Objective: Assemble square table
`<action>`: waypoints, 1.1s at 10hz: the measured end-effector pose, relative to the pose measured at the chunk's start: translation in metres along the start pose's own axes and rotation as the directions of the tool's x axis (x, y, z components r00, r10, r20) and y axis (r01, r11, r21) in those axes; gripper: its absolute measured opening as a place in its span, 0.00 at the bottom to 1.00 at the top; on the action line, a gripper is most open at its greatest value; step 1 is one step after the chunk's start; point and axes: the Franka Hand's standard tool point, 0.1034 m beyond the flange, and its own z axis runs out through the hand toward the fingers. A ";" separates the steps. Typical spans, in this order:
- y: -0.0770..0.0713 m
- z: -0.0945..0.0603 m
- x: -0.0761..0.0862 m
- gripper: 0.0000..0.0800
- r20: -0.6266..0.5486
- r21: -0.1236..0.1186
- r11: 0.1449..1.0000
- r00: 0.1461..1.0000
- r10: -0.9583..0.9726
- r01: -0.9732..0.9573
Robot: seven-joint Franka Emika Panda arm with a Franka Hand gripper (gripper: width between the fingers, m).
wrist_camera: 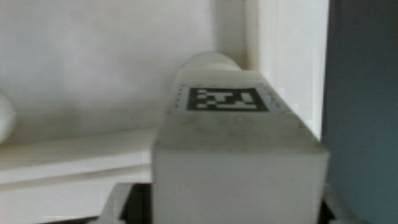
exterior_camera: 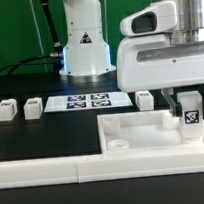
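Gripper: seen at 3 o'clock in the exterior view, fingers closed on an upright leg; nothing else is held.
Held leg: white, carrying a black-and-white tag. It is placed over the slab's corner toward 4 o'clock. Contact with the slab cannot be told.
Wrist view: the same leg fills the middle, its tag near the rounded end, with white surface behind it.
Square table slab: laid flat on the black tabletop, toward 4 o'clock from centre. One round socket is visible at its corner toward 8 o'clock.
Loose legs: two lie at 9 o'clock, near each other; a third lies just behind the slab.
Marker board: flat at centre, between the loose legs.
Border wall: runs along the 6 o'clock edge.
Robot base: at 12 o'clock.
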 end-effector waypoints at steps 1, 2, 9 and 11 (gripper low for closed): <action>0.001 0.000 0.000 0.36 0.000 -0.001 0.998 0.998 0.067 -0.067; 0.002 0.000 0.000 0.36 0.001 -0.002 0.990 0.990 0.138 -0.138; 0.010 0.003 -0.007 0.36 0.085 0.010 0.358 0.358 0.930 -0.933; 0.011 0.003 -0.008 0.36 0.094 0.002 0.245 0.245 0.965 -0.969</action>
